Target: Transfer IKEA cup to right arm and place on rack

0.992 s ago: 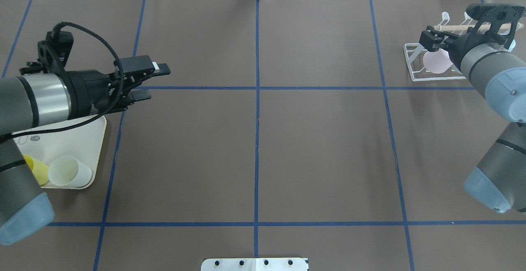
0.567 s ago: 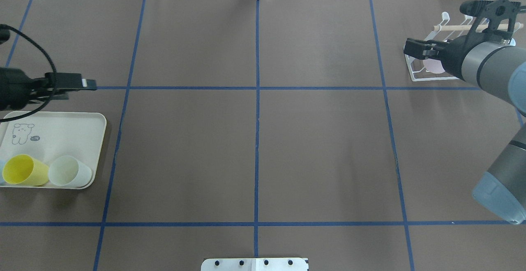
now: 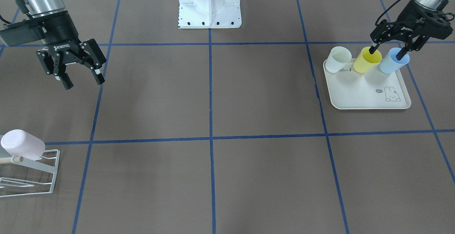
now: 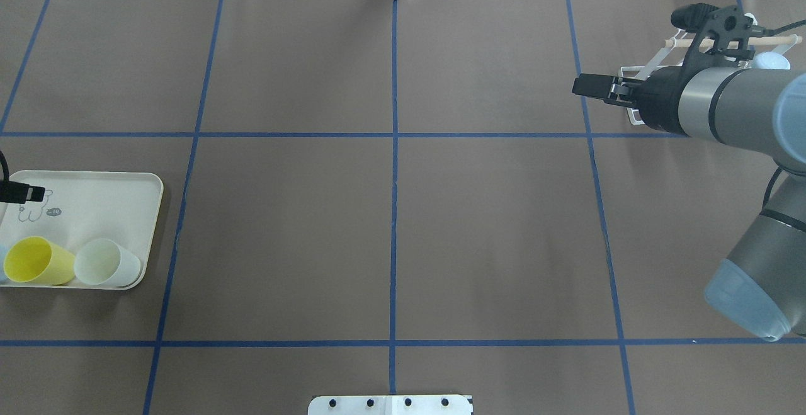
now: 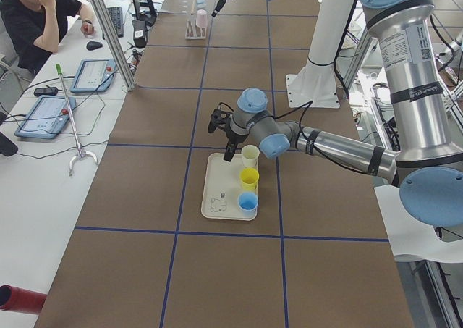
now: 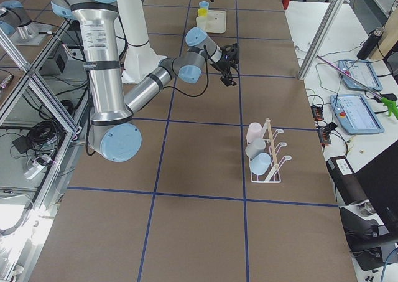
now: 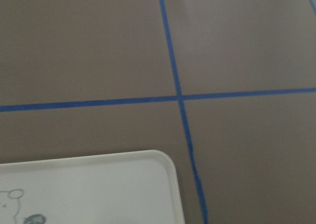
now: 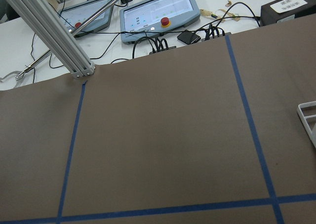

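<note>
Front view, left gripper [image 3: 386, 52]: spread wide and empty. It hangs over the robot-side edge of the tray [image 3: 355, 99]. From this angle its tips overlap the yellow cup [image 3: 366, 61] and the blue cup [image 3: 392, 63], and contact cannot be read.
Front view, right gripper [image 3: 84, 83]: released, with nothing in it, in the air well apart from the rack [image 3: 39, 172].
Front view, cups: the white cup [image 3: 337, 60], the yellow and the blue stand in a close row on the tray. A pink cup [image 3: 21, 144] sits on the rack.
Overhead, tray side: only one left fingertip [image 4: 28, 193] enters at the frame edge, and the blue cup is almost cut off.
Overhead, rack: mostly hidden behind the right arm [image 4: 711, 103]. Its wooden rod [image 4: 777, 39] pokes out.
Left side view: the cups stand upright, mouths up. The left gripper is above the tray, near the white cup.
Right side view: the rack carries three cups in a line, and the prongs along its other side look free.
Left wrist view: a tray corner, brown table [image 7: 74, 46] and blue tape [image 7: 173, 61]. No fingers and no cup are in view.
Right wrist view: table, a sliver of rack at the edge, and tablets [image 8: 158, 9] beyond. No fingers are in view.
Handling, as a judgement: these are probably thin plastic cups, light, stiff and smooth, so easy to tip or let slip. Pinch the wall at the rim, one finger inside and one outside, leaving the lower body free for the right gripper.
Unclear: which of the three tray cups is meant next.
</note>
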